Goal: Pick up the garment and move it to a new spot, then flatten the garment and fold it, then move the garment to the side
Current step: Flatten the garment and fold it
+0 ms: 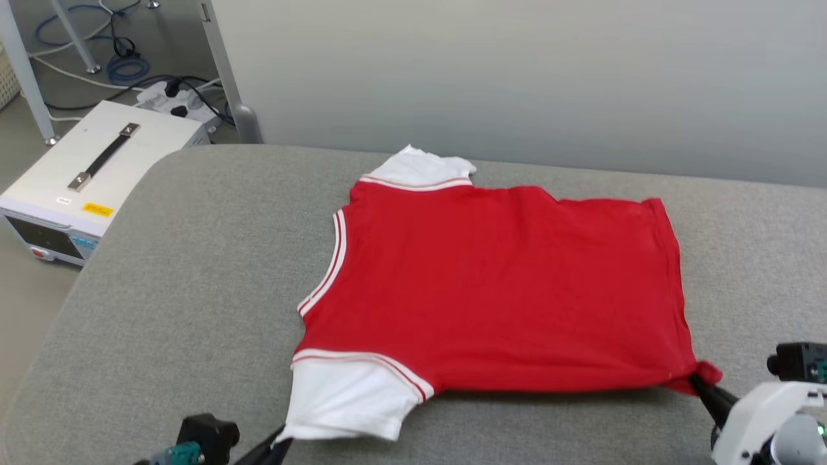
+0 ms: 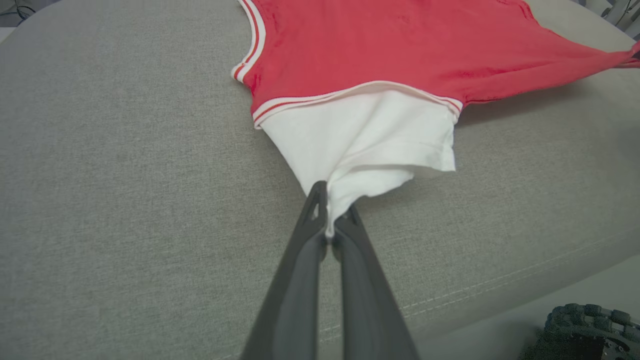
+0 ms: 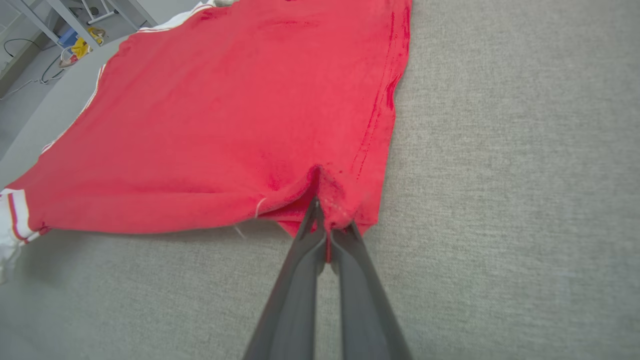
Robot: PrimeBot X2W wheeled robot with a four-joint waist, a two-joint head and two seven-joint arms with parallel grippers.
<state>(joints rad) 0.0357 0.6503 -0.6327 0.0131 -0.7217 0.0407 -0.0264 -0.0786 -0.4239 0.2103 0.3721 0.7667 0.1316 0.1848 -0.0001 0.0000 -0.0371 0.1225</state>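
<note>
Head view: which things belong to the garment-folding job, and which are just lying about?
Job: garment, spread on the grey padded surface; left gripper, shut on its near white sleeve; right gripper, shut on a red hem corner.
Lying about: white box with a black handle, white power strip, coiled blue cable, all on the floor.

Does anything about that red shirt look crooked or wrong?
Nothing damaged. The shirt lies mostly flat, but its near edge looks pulled taut, the left pincer pinching the white sleeve, the right pincer the red bottom corner.
</note>
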